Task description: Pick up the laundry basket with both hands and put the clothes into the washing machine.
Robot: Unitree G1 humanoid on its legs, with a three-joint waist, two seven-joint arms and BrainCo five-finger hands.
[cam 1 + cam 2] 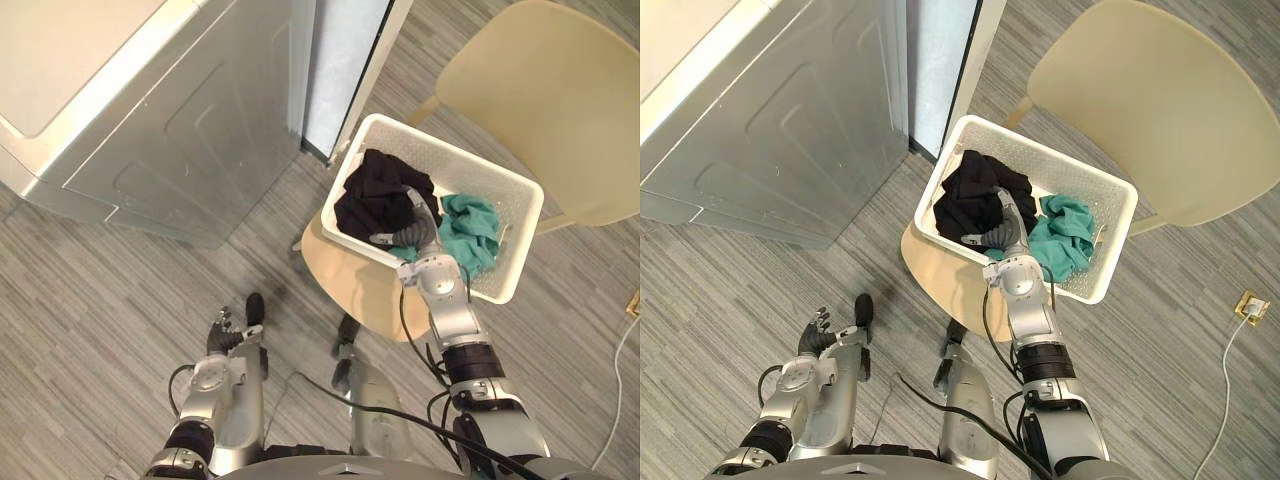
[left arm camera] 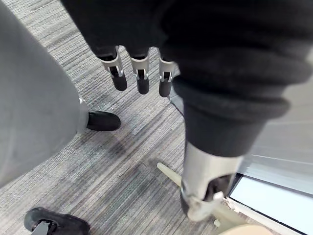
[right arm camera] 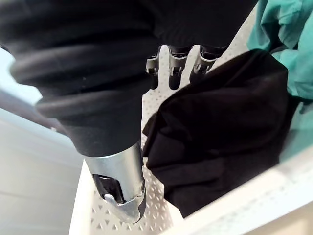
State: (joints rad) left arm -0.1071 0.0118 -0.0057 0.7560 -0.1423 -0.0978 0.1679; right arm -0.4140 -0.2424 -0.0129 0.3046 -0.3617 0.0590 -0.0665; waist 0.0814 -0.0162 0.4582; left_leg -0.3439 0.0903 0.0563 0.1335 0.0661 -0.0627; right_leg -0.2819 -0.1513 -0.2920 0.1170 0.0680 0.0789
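A white perforated laundry basket [image 1: 455, 158] rests on a round beige seat [image 1: 355, 285]. Inside it lie a black garment [image 1: 368, 195] at the machine's side and a teal garment [image 1: 472, 232] beside it. My right hand [image 1: 414, 226] reaches over the near rim into the basket. Its fingers [image 3: 174, 73] are straight and lie just over the black garment [image 3: 220, 127], holding nothing. My left hand [image 1: 232, 330] hangs low over the floor, well left of the basket, with fingers [image 2: 142, 78] relaxed and empty. The silver washing machine [image 1: 150, 120] stands at the upper left.
A pale upright panel [image 1: 345, 60] stands between the machine and the basket. The seat's beige backrest [image 1: 545, 90] is behind the basket at the upper right. A floor socket [image 1: 632, 303] with a white cable lies at the right edge. Grey striped carpet covers the floor.
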